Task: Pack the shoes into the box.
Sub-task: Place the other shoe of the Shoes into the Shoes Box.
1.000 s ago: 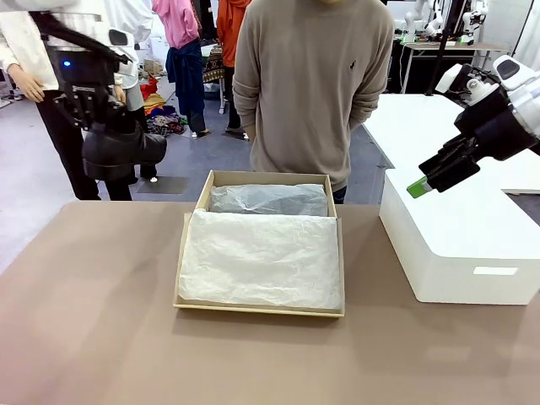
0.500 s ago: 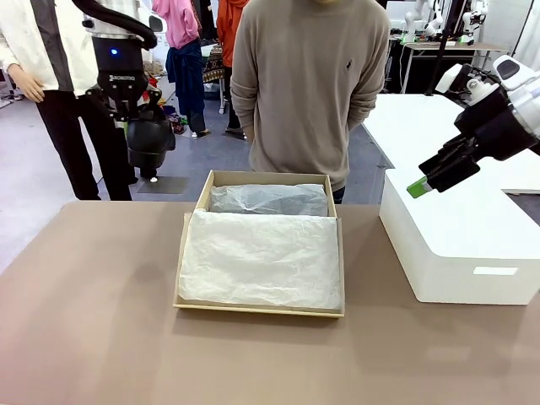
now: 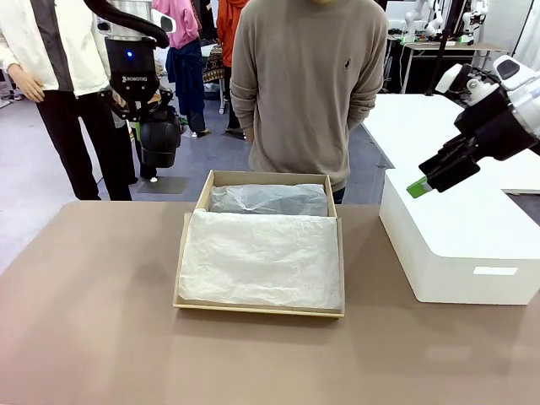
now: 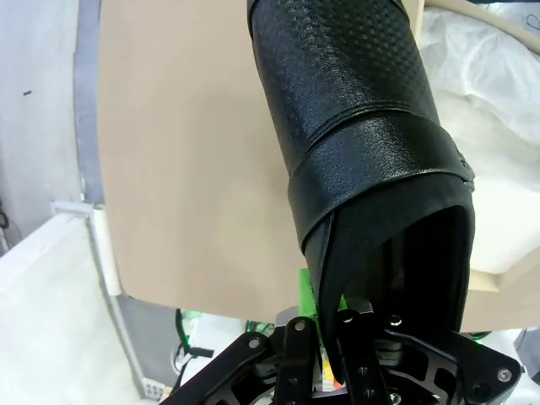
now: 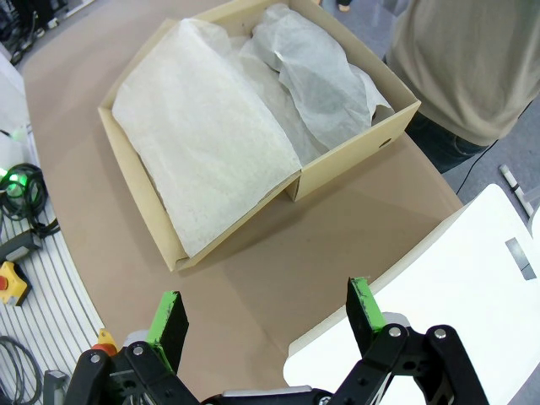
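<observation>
Black left gripper (image 3: 143, 122), Robotiq lettering (image 3: 135, 78), blue light (image 3: 128, 56); black right gripper (image 5: 266, 304), green pads (image 5: 364, 308).

We see a glossy black shoe (image 4: 354, 126) with a fine dimpled pattern, a plain brown box (image 3: 179, 278) lined with white tissue paper (image 3: 261, 257), a tan tabletop (image 3: 101, 337), and a white block (image 3: 456, 245).

Left hand (image 3: 142, 118) high, clamped on shoe (image 3: 159, 139); right hand (image 5: 263, 295) high, spread wide.

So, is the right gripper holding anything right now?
No, the right gripper stands wide open, with nothing clasped between its green pads.
</observation>
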`<state>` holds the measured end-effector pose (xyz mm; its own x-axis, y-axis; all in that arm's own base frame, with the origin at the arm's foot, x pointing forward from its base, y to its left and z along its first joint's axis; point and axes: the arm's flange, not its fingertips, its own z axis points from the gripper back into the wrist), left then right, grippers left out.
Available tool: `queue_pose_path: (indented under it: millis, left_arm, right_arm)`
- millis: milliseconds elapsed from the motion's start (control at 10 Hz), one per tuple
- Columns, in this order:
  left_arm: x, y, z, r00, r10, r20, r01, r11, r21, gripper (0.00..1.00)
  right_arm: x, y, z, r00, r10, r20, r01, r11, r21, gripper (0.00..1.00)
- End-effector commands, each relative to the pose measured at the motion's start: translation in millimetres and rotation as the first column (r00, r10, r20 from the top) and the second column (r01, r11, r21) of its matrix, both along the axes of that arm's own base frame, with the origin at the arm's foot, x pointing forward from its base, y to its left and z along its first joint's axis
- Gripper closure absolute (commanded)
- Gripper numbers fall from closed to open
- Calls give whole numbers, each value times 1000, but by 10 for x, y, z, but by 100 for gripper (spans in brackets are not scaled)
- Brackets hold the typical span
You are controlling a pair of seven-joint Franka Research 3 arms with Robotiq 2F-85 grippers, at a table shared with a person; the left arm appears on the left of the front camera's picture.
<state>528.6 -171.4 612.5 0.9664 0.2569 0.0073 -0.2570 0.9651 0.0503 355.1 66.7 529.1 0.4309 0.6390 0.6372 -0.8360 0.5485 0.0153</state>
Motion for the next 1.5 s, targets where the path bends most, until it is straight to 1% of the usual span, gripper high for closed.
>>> queue_pose_path:
  millis: [0,200,300,400,500,600,800,900,1000,1200,1300,1400]
  left_arm:
    - [-16,53,45,1000,-10,2,10,1000,0,100]
    - [-16,53,45,1000,-10,2,10,1000,0,100]
    - [4,9,-6,1000,1,-2,-1,1000,1,100]
    - [-2,-117,26,994,102,23,-103,995,14,100]
    - [-14,-337,80,976,214,37,-215,976,26,100]
    - [-17,-543,123,961,277,24,-277,961,16,100]
    - [4,-930,196,939,343,34,-344,939,15,100]
    - [30,-1152,212,921,385,61,-387,922,11,100]
    - [55,-1333,185,895,442,58,-443,896,2,100]
    - [57,-1659,118,834,540,113,-543,840,-4,100]
    - [31,-1741,89,791,598,126,-599,800,-32,100]
    - [-21,-1771,55,746,648,156,-644,761,-80,100]
  right_arm:
    - [14,2,-4,1000,7,4,-7,1000,15,0]
    - [14,2,-4,1000,7,4,-7,1000,15,0]
    - [14,2,-4,1000,7,4,-7,1000,15,0]
    - [14,2,-4,1000,7,4,-7,1000,15,0]
    - [14,2,-4,1000,7,4,-7,1000,15,0]
    - [14,2,-4,1000,7,4,-7,1000,15,0]
    - [14,2,-4,1000,7,4,-7,1000,15,0]
    - [14,2,-4,1000,7,4,-7,1000,15,0]
    - [14,2,-4,1000,7,4,-7,1000,15,0]
    - [14,2,-4,1000,7,4,-7,1000,15,0]
    - [14,2,-4,1000,7,4,-7,1000,15,0]
    - [14,2,-4,1000,7,4,-7,1000,15,0]
